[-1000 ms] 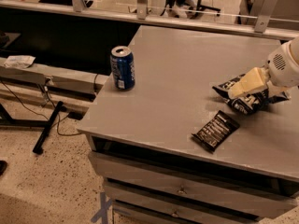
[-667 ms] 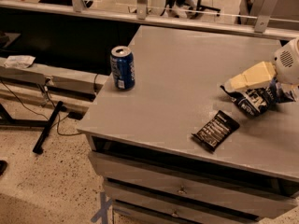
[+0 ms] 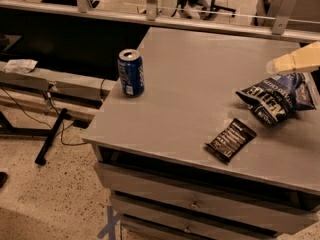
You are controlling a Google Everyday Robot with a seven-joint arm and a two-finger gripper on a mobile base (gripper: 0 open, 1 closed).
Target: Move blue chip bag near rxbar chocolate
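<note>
The blue chip bag (image 3: 277,100), dark navy foil with white block lettering, lies on the grey table (image 3: 200,79) at the right side. The rxbar chocolate (image 3: 231,140), a small flat black wrapper with white text, lies just in front and to the left of the bag, a short gap apart, near the table's front edge. My gripper (image 3: 295,61), a cream-coloured piece reaching in from the right edge of the view, hovers above the bag's far side and is not touching it.
A blue soda can (image 3: 131,72) stands upright near the table's left edge. Drawers (image 3: 195,201) sit under the tabletop. A low bench with cables (image 3: 45,84) stands to the left on the speckled floor. A railing (image 3: 200,21) runs behind the table.
My gripper has lifted up and to the right, off the chip bag. The bag now lies on the table next to the rxbar.
</note>
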